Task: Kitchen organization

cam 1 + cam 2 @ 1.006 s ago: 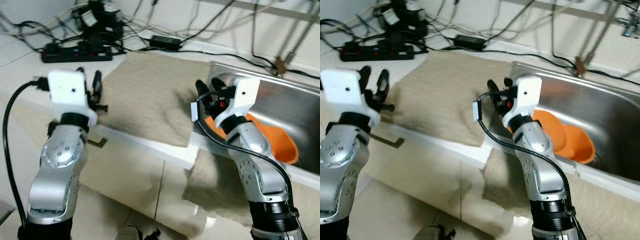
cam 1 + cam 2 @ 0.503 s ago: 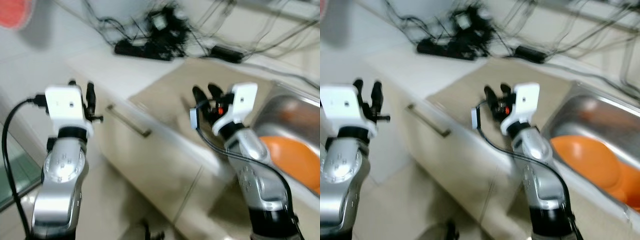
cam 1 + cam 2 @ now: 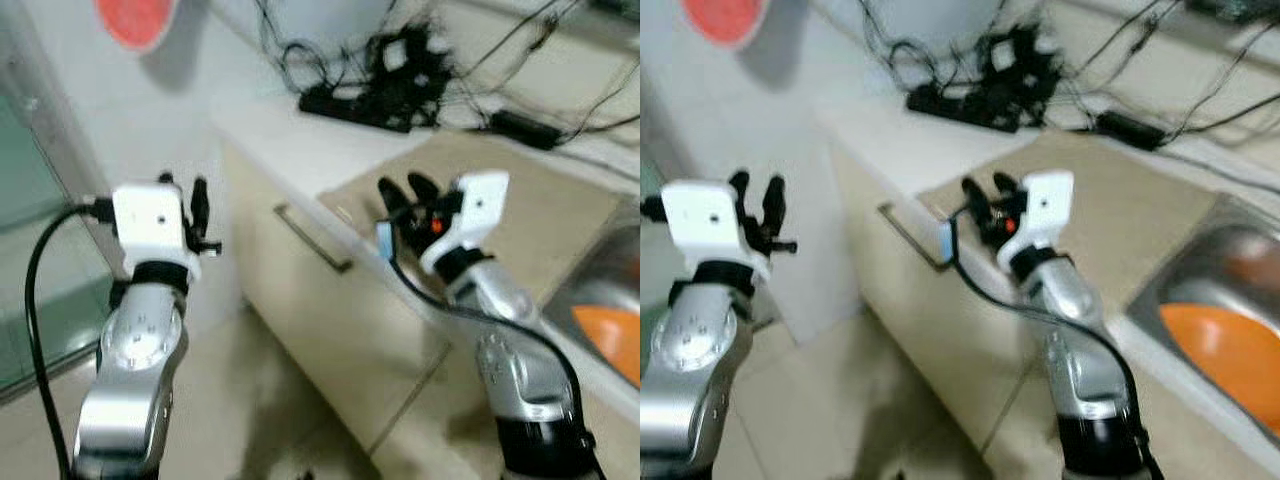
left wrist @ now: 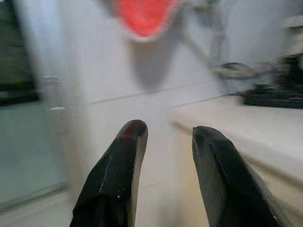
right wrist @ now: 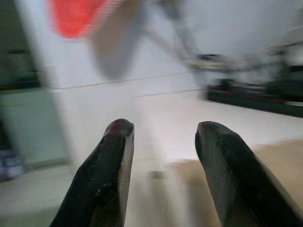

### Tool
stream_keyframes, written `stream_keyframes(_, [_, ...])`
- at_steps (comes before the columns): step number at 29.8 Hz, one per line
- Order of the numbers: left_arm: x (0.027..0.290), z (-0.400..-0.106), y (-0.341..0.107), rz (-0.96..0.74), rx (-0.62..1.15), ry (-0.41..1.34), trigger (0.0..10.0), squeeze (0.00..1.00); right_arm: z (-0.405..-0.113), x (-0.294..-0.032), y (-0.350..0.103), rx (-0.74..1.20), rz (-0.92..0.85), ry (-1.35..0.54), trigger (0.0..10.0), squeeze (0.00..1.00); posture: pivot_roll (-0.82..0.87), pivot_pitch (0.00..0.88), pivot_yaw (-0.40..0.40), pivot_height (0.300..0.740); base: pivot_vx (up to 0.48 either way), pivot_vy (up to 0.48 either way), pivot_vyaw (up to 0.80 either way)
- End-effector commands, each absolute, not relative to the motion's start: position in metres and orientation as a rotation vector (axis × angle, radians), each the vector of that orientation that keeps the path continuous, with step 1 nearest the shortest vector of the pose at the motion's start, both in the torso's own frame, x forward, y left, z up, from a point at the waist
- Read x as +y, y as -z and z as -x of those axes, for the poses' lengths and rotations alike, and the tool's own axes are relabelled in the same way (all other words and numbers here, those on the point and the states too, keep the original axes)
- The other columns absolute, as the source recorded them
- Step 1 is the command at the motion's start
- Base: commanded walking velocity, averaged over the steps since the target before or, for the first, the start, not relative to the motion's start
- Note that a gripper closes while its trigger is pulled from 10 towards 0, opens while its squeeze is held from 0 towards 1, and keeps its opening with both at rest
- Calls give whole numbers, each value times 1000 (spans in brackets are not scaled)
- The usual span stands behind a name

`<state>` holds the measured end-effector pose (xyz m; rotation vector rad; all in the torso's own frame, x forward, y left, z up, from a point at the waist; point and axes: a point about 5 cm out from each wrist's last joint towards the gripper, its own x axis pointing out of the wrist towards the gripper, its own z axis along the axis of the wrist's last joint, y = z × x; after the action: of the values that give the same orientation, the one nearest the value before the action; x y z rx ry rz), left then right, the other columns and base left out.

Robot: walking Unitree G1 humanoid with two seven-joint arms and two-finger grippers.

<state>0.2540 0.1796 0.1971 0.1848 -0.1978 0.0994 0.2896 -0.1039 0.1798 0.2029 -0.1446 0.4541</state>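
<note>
Left gripper (image 3: 188,197): hovering in front of the cabinet side, off the counter's end, fingers (image 4: 113,175) parted with nothing between them.
Right gripper (image 3: 408,195): hovering above the counter edge (image 3: 300,175), over the near corner of the beige mat (image 3: 500,190); fingers (image 5: 102,177) spread and carrying nothing.
View: swinging to the robot's left over the last second; blurring throughout, so reading as camera motion, not as motion of the things.
Coming into view: red round shape on the wall (image 3: 135,18), glass door panel (image 3: 40,230), drawer handle (image 3: 312,238) on the cabinet front.
Sliding out: steel sink (image 3: 1200,290), a second ago filling more of the right side, now sitting at the right margin.
Orange bowl (image 3: 1225,355): lying inside the sink, partly cropped, well apart from both grippers.
Power strip and cables (image 3: 385,85): resting at the back of the counter.
Arm poses: staying raised and matching the earlier pictures.
Meaning for the task: turning away from the sink and bowl, probably heading toward another part of the kitchen; which item is being sought cannot be told.
</note>
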Motion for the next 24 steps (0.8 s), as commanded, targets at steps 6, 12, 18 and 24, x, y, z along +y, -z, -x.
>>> stream_keyframes(6, [177, -253, -198, -213, -200, -83, 10000, 0, -286, -106, -175, -111, -220, -475, 10000, 0, 37, 0, -48, 740, 0, 0, 800])
stream_keyframes(12, [177, -253, -198, -214, -193, -81, 10000, 0, -284, -104, -171, -98, -226, -480, 10000, 0, 39, 0, -48, 740, 0, 0, 800])
stream_keyframes(18, [177, -254, -197, -210, -190, -75, 10000, 0, -283, -104, -168, -82, -229, -494, 10000, 0, 39, 0, -50, 740, 0, 0, 800])
stream_keyframes(24, [176, -256, -195, -188, -179, -59, 10000, 0, -282, -104, -156, -31, -242, -504, 10000, 0, 35, 0, -46, 740, 0, 0, 800])
